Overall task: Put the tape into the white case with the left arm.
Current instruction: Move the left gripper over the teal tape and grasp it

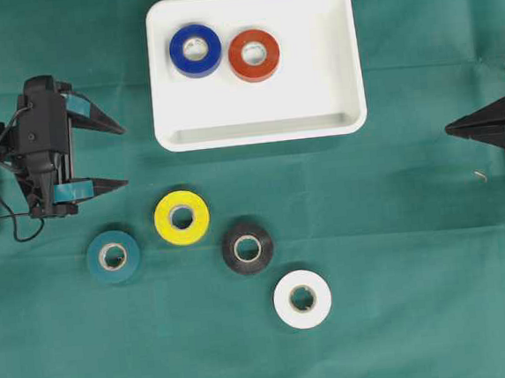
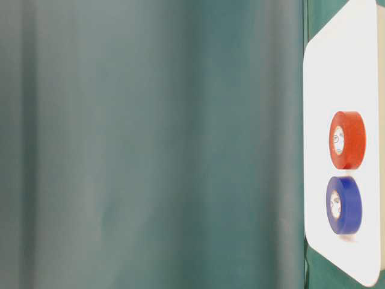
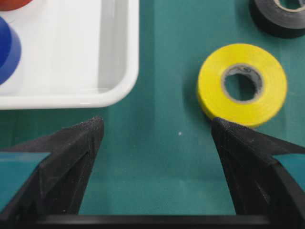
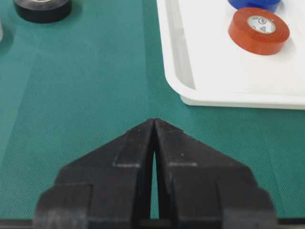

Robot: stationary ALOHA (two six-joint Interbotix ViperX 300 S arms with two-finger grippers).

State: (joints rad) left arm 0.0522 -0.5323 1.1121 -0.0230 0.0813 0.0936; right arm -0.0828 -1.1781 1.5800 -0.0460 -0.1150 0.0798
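The white case [image 1: 260, 128] lies at the top middle of the green tabletop [image 1: 400, 256]. Two rolls lie flat inside it, side by side in its upper half – a blue tape [image 1: 195, 50] on the left and a red tape [image 1: 254, 54] just right of it, close but apart.

Four more rolls lie flat on the cloth below the case. The yellow tape [image 1: 182, 217] is nearest the case; the teal tape [image 1: 113, 256] sits lower left of it, the black tape [image 1: 247, 248] lower right, and the white tape [image 1: 303, 299] farthest down and right. None of them touch.

The left arm [image 1: 40, 141] is at the left edge with its left gripper [image 1: 112, 155] pointing toward the middle, jaws wide and holding nothing. The lower fingertip ends above the teal roll and left of the yellow one. In the left wrist view the yellow roll lies just past the tip of the right-hand finger [image 3: 243, 143], while the case's corner lies ahead of the other finger – bare cloth between the two.

The right gripper [image 1: 451, 127] sits at the right edge, well apart from everything, its jaws pressed together and empty.
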